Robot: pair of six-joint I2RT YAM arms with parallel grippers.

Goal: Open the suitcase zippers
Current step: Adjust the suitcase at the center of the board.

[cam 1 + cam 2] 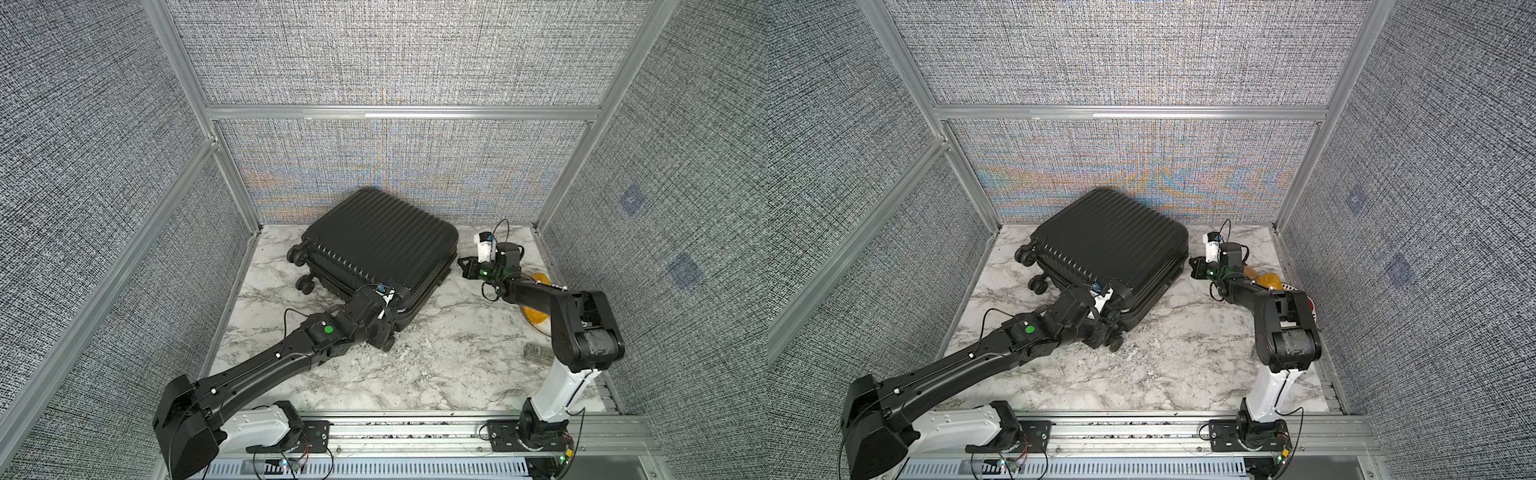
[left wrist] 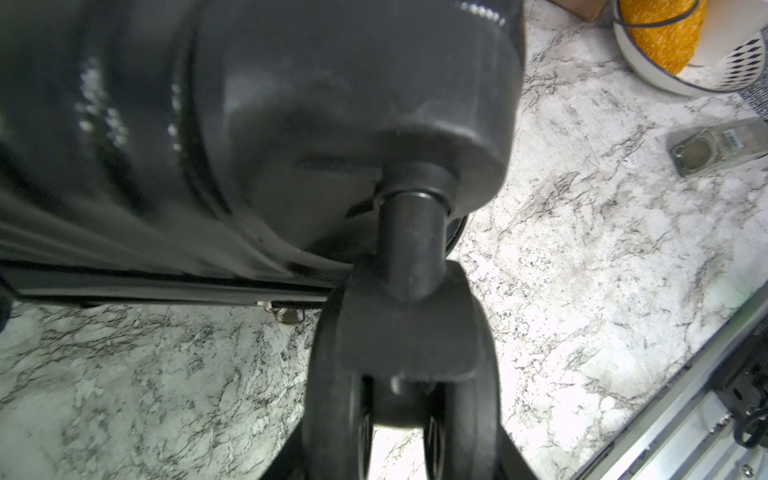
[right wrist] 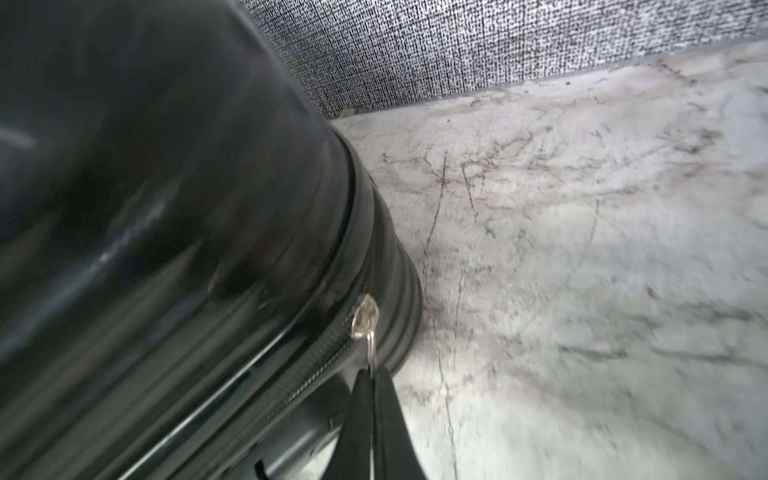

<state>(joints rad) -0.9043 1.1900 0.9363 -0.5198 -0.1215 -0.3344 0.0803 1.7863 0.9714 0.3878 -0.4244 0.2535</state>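
The black ribbed suitcase [image 1: 382, 245] [image 1: 1113, 237] lies flat on the marble table, wheels toward the left. My right gripper [image 1: 463, 264] [image 3: 372, 374] is at its right-hand corner, shut on the metal pull tab of one of the zippers; that zipper's slider [image 3: 365, 316] sits on the zipper track [image 3: 307, 365] at the rounded corner. My left gripper [image 1: 386, 332] [image 2: 399, 436] is at the near corner, its jaws closed around a twin spinner wheel [image 2: 399, 345]. A second silvery pull tab [image 2: 286, 313] hangs from the seam just beside that wheel.
A white basket with a yellow yarn cone [image 2: 660, 33] [image 1: 536, 316] stands at the right, partly behind my right arm. A small clear plastic box [image 1: 538, 353] [image 2: 715, 143] lies near it. Fabric walls enclose three sides; an aluminium rail [image 1: 415, 428] runs along the front.
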